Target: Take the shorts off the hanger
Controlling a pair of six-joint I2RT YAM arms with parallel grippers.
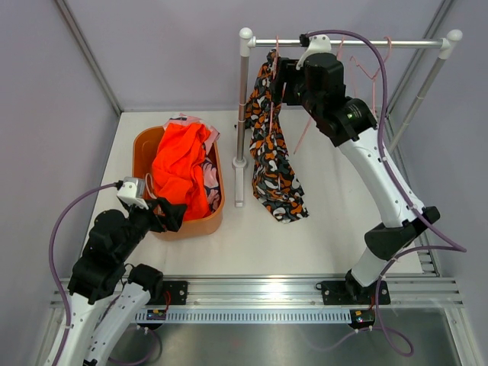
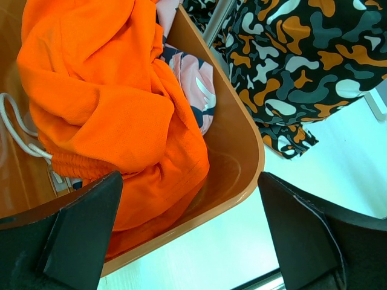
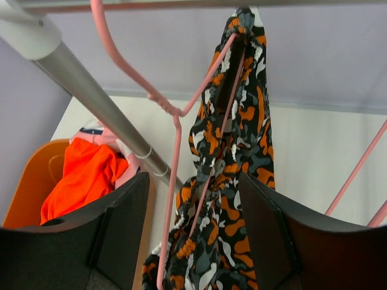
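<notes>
The left tool (image 2: 188, 199) hovers nearest, over the near end of an orange tub (image 1: 143, 149) on the left of the counter (image 1: 343, 198). Its fingers are spread wide and hold nothing. It looks parked there, clear of the tub's contents and ready for the next drop.

Two of the three shorts lie inside that single tub. The plain orange shorts (image 1: 179, 164) are heaped on top, their white drawstring trailing along the tub's left side. The pink shorts (image 2: 196, 84) are tucked underneath, showing only along the right and far edges. Both seem to be finished with.

Farther back and to the right, the third pair, the black patterned shorts (image 1: 271, 160), hangs from a pink hanger (image 3: 175, 151). Its lower end sags onto the counter just right of the rack's upright post (image 1: 242, 114). The cloth is threaded over the hanger's bar, so I judge it needs pulling down and off rather than lifting.

At the far side, the right tool (image 3: 193, 178) is raised beside the one rail (image 1: 358, 43). Its fingers are parted with the hanger and the hanging cloth between them, and I see no pinch on either. That placement suits closing on the fabric high up.

Along the rail to the right hang what look like two bare pink hangers (image 1: 374, 72), which would make three hangers in all.
</notes>
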